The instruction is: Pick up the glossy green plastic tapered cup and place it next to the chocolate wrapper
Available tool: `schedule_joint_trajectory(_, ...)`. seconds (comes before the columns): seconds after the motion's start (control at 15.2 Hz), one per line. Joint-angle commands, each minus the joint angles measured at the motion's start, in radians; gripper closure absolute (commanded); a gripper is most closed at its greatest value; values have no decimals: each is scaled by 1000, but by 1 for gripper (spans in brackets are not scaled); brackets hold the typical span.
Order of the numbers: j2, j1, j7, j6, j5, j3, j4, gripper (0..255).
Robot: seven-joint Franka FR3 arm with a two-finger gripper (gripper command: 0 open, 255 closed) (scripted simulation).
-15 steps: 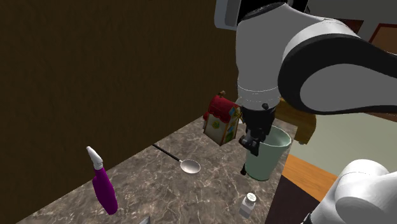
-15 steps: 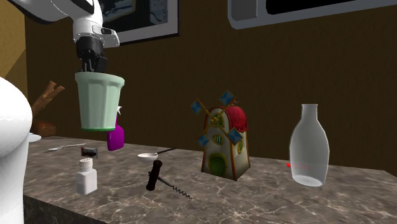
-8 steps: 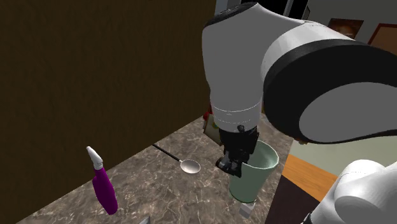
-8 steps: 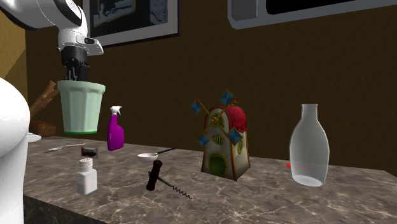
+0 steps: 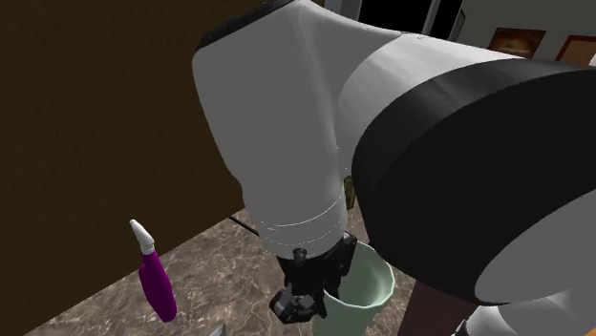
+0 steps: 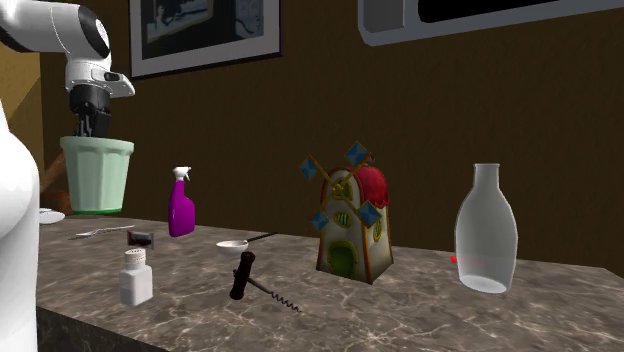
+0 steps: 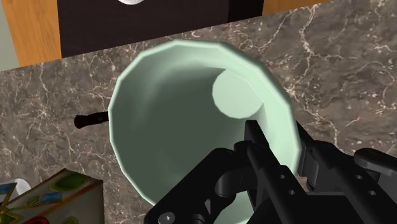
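Gripper (image 6: 88, 128) pinches the rim of the pale green cup (image 6: 96, 176), upright, seemingly well above the countertop (image 6: 420, 300) nr its end at second exterior view's left. Dark wrapper (image 6: 141, 238) lies lower, slightly twd that view's right; prob. a sizeable drop.

Pale green cup (image 6: 97, 175); magenta spray bottle (image 6: 181, 212); dark white-veined marble counter (image 6: 420, 310).

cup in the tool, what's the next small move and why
Probably lower it straight down. The tool grips the cup by its rim, its base well above the counter. In the second exterior view the small dark wrapper lies close beside it, so a long descent should set it down near there.
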Motion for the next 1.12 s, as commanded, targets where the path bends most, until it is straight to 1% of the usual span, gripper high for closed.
schedule_joint_trajectory(0.0, 153, -20, 128, 5, -91, 109, 70, 255)
schedule_joint_trajectory(0.07, 250, -4, 206, -2, -157, 152, 107, 255)
schedule_joint_trajectory(0.13, 349, 39, 284, -15, -227, 171, 148, 255)
schedule_joint_trajectory(0.2, 431, 102, 346, -32, -284, 162, 191, 255)
schedule_joint_trajectory(0.33, 554, 237, 431, -65, -365, 114, 282, 255)
schedule_joint_trajectory(0.4, 602, 304, 460, -81, -394, 82, 331, 255)
schedule_joint_trajectory(0.59, 738, 483, 526, -137, -474, 12, 493, 255)
schedule_joint_trajectory(0.73, 825, 599, 552, -181, -523, -32, 620, 255)
schedule_joint_trajectory(0.79, 892, 690, 563, -220, -560, -65, 732, 255)
schedule_joint_trajectory(1.06, 891, 665, 570, -164, -558, -65, 666, 255)
